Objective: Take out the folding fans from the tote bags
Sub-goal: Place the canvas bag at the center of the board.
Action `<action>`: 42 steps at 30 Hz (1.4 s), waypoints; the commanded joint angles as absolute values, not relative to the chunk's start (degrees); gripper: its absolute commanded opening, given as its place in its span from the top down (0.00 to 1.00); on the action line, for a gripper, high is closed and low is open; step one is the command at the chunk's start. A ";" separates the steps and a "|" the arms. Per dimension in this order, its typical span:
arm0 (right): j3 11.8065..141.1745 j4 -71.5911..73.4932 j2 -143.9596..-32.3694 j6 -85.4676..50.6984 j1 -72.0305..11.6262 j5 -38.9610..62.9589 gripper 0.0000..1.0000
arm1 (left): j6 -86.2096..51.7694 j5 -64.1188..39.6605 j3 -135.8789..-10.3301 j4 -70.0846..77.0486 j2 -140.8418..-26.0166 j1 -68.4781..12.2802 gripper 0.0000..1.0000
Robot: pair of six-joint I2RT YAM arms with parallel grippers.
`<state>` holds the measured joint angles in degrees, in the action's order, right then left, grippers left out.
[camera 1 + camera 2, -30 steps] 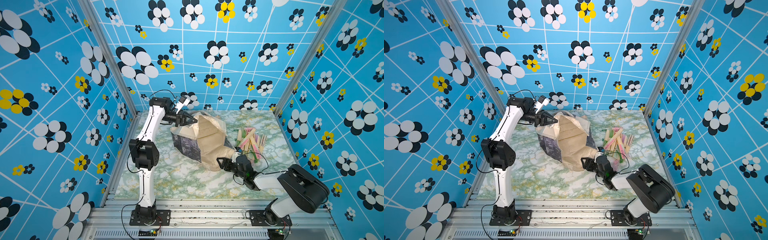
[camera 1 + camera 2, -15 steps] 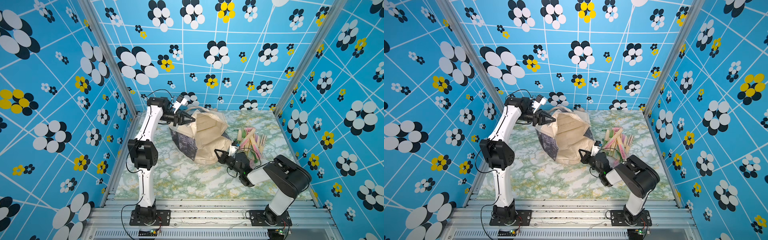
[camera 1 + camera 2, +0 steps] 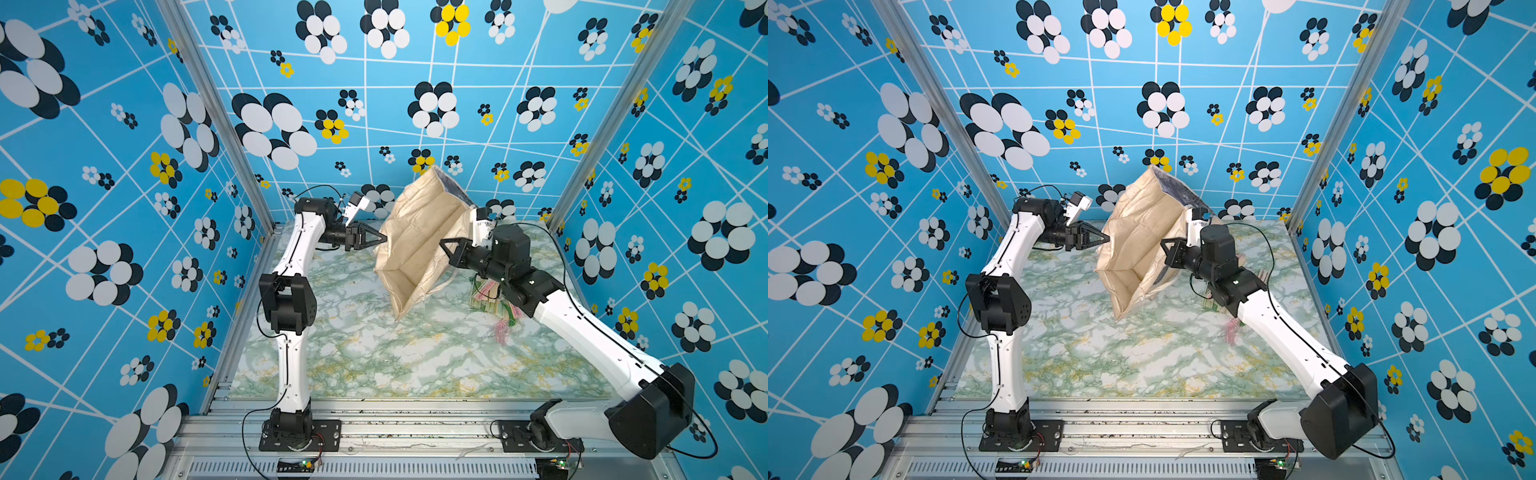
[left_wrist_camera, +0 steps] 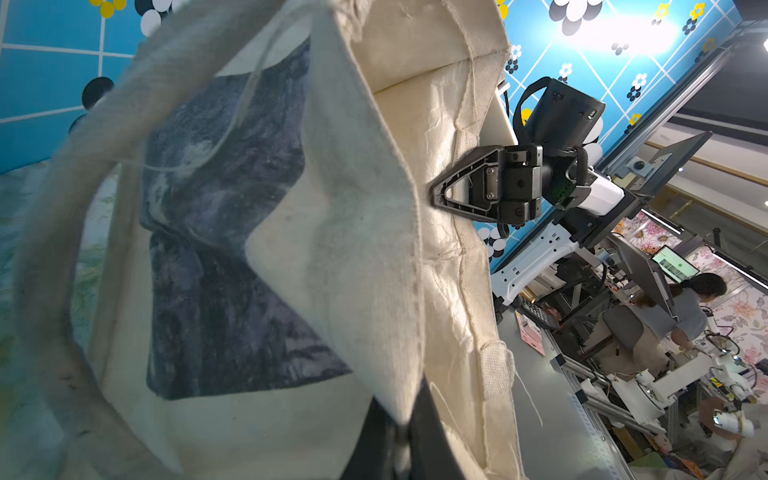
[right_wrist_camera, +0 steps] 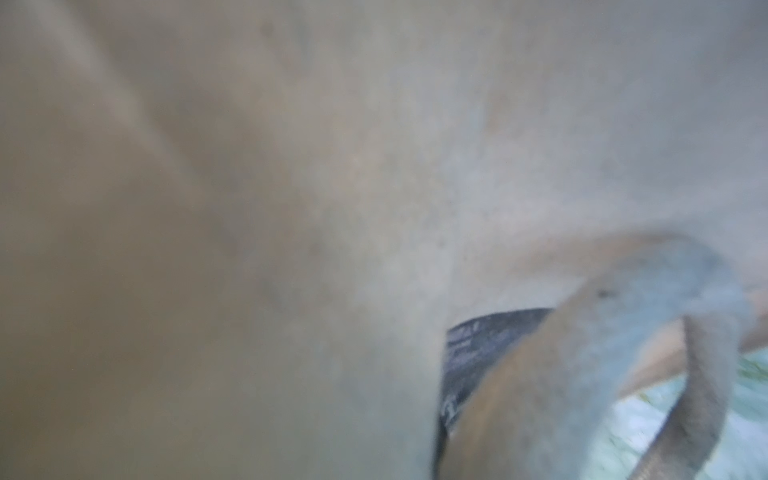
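Lifted off the marbled green desk (image 3: 374,353), the floppy cream canvas tote bag (image 3: 415,232) now hangs creased between the arms. Both the left gripper (image 3: 383,238) and the right gripper (image 3: 443,242) are pinched tight on its cloth. Slim pale-bamboo folding fans (image 3: 484,291) lie heaped on the desk under the right arm.

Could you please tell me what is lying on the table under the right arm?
A pile of folding fans with pink and green tassels lies there. The right arm covers much of it, so their number cannot be told.
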<state>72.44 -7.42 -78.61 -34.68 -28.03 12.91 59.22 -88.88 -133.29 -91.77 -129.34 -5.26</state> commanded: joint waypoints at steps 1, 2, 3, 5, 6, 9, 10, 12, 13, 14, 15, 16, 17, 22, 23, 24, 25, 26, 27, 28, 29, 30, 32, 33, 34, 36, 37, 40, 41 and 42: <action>75.75 -24.42 -81.16 -35.97 -27.38 19.19 1.00 | 53.61 -88.25 -135.66 -101.24 -129.67 -5.22 0.96; 76.48 -25.41 -81.45 -36.00 -27.02 19.94 1.00 | 48.82 -85.86 -135.23 -97.88 -129.39 -5.58 0.96; 76.89 -26.47 -81.77 -36.08 -26.58 20.51 1.00 | 41.85 -81.57 -133.78 -92.57 -128.53 -6.17 0.96; 77.26 -27.47 -82.00 -36.45 -25.68 21.27 1.00 | 15.87 -55.67 -121.59 -64.64 -120.62 -9.23 0.96; 77.11 -27.65 -81.92 -36.66 -25.40 20.91 1.00 | 10.73 -45.13 -115.96 -55.99 -117.05 -10.24 0.95; 76.44 -28.00 -81.99 -37.09 -24.68 19.88 1.00 | -1.00 -58.22 -106.35 -40.12 -113.33 -7.20 0.87; 76.43 -27.90 -82.09 -37.26 -24.44 19.67 1.00 | -5.66 -57.47 -103.27 -34.30 -112.41 -6.69 0.88; 76.03 -27.69 -82.72 -37.73 -24.27 19.34 1.00 | -6.80 -50.43 -99.28 -29.72 -110.56 -7.31 0.87; 76.19 -27.68 -83.32 -37.97 -24.18 19.43 1.00 | -8.80 -48.50 -97.67 -28.16 -110.01 -7.38 0.87; 76.44 -27.99 -83.92 -38.21 -24.06 19.28 1.00 | -11.25 -48.18 -95.88 -25.48 -109.63 -7.36 0.87; 76.55 -28.13 -84.44 -38.56 -24.03 19.01 1.00 | -13.16 -47.82 -94.38 -23.12 -109.23 -7.32 0.87; 76.40 -27.76 -85.07 -39.03 -23.98 18.99 1.00 | -14.59 -46.86 -92.80 -21.37 -108.89 -7.38 0.87; 76.49 -27.16 -85.77 -39.58 -23.91 19.07 1.00 | -15.25 -45.57 -91.75 -20.32 -108.43 -7.47 0.87; 75.10 -24.11 -89.84 -42.50 -23.12 19.38 0.95 | -16.33 -42.65 -88.55 -19.74 -106.75 -7.21 0.87; 75.00 -23.37 -90.96 -42.91 -23.02 19.51 0.92 | -16.18 -41.74 -88.13 -20.14 -106.70 -7.15 0.87; 74.88 -22.86 -91.88 -43.06 -23.01 19.42 0.90 | -16.18 -40.36 -87.76 -20.43 -106.47 -7.28 0.87; 74.97 -22.69 -92.94 -43.07 -22.99 19.18 0.86 | -16.29 -38.48 -87.03 -20.55 -106.27 -7.23 0.87; 75.03 -22.47 -93.82 -42.93 -22.95 18.80 0.80 | -16.52 -37.05 -86.22 -20.29 -106.26 -7.34 0.87; 75.12 -22.51 -94.78 -42.73 -22.94 18.29 0.74 | -16.89 -35.61 -85.13 -19.59 -106.30 -7.33 0.87; 75.23 -22.80 -95.77 -42.45 -22.89 17.39 0.71 | -17.31 -34.23 -84.24 -18.97 -105.61 -7.46 0.86; 75.32 -22.83 -96.47 -42.09 -22.87 16.55 0.66 | -17.65 -33.20 -83.58 -18.53 -104.80 -7.38 0.86; 75.24 -22.84 -97.14 -41.77 -22.93 15.68 0.61 | -17.81 -32.22 -82.95 -18.22 -104.68 -7.47 0.86; 75.28 -22.94 -98.19 -40.84 -22.90 13.86 0.54 | -18.22 -31.64 -82.21 -17.92 -104.76 -7.42 0.86; 75.23 -23.10 -98.64 -40.43 -22.86 12.97 0.51 | -18.36 -31.85 -81.88 -17.63 -104.97 -7.46 0.86; 75.23 -23.11 -98.85 -40.03 -22.85 12.31 0.49 | -18.66 -32.18 -81.47 -17.21 -105.16 -7.45 0.85; 75.24 -22.98 -99.27 -39.41 -22.85 11.68 0.46 | -19.06 -32.50 -80.76 -16.57 -105.53 -7.47 0.85; 75.12 -22.73 -99.36 -39.11 -22.76 11.84 0.44 | -19.13 -32.68 -80.55 -16.23 -105.64 -7.43 0.85; 75.15 -22.03 -98.83 -38.30 -22.76 13.09 0.39 | -18.05 -34.27 -80.11 -15.34 -105.64 -7.31 0.33; 75.10 -21.68 -98.51 -37.90 -22.76 13.75 0.38 | -17.66 -34.76 -80.00 -15.06 -105.48 -7.37 0.01; 75.16 -21.45 -98.05 -37.43 -22.76 14.27 0.36 | -17.14 -35.58 -80.07 -14.73 -105.30 -7.31 0.01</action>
<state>75.53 -23.00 -98.87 -39.42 -23.03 13.85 -18.41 -34.50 -81.03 -16.01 -106.15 -7.51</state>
